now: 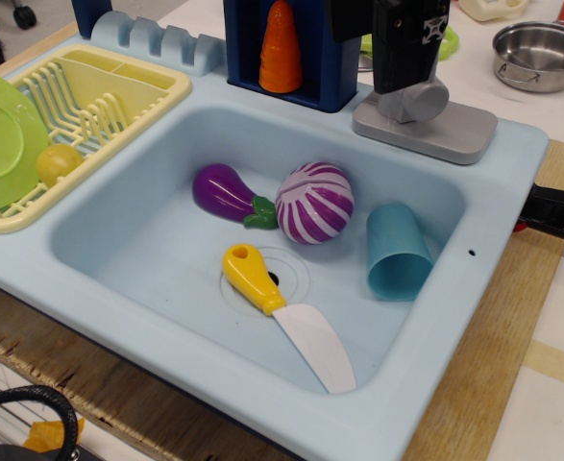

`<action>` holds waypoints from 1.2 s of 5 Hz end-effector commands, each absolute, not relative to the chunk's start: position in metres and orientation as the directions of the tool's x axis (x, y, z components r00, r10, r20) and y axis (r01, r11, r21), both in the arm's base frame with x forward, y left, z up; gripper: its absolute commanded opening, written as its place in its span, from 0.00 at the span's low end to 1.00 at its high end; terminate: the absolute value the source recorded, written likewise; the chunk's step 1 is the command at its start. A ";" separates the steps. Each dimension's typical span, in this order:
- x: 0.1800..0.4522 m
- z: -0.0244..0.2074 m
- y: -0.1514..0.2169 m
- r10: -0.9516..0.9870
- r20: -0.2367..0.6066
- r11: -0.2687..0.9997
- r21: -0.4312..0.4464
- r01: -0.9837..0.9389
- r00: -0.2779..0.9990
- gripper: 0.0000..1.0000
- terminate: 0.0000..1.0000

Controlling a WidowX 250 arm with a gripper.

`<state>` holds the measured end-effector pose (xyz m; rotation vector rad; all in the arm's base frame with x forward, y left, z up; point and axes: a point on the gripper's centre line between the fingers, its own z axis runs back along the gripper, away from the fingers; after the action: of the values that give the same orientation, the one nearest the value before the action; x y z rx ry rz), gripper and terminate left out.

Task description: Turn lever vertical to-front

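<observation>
The grey lever point(412, 102) stands at the sink's back right rim, its round pivot on a flat grey base plate point(454, 139). My black gripper point(411, 77) comes down from the top edge directly onto the pivot and covers the lever's arm. The fingers reach to the top of the pivot and look in contact with it. The gap between the fingers is hidden, so I cannot tell whether they are closed on the arm.
The light blue sink point(166, 307) holds a purple eggplant point(222, 192), a striped purple onion point(314, 202), a teal cup point(395, 252) and a yellow-handled knife point(282, 312). A yellow dish rack point(118, 91) with a green plate point(1, 139) stands left. An orange carrot point(281, 48) in a blue holder and a metal pot point(539, 55) stand behind.
</observation>
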<state>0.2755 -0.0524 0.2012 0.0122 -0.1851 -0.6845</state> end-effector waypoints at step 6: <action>0.308 0.218 -0.077 -0.602 0.366 0.798 0.260 0.543 0.710 1.00 0.00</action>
<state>0.3073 -0.0776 0.2028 0.1184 -0.3876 -0.6310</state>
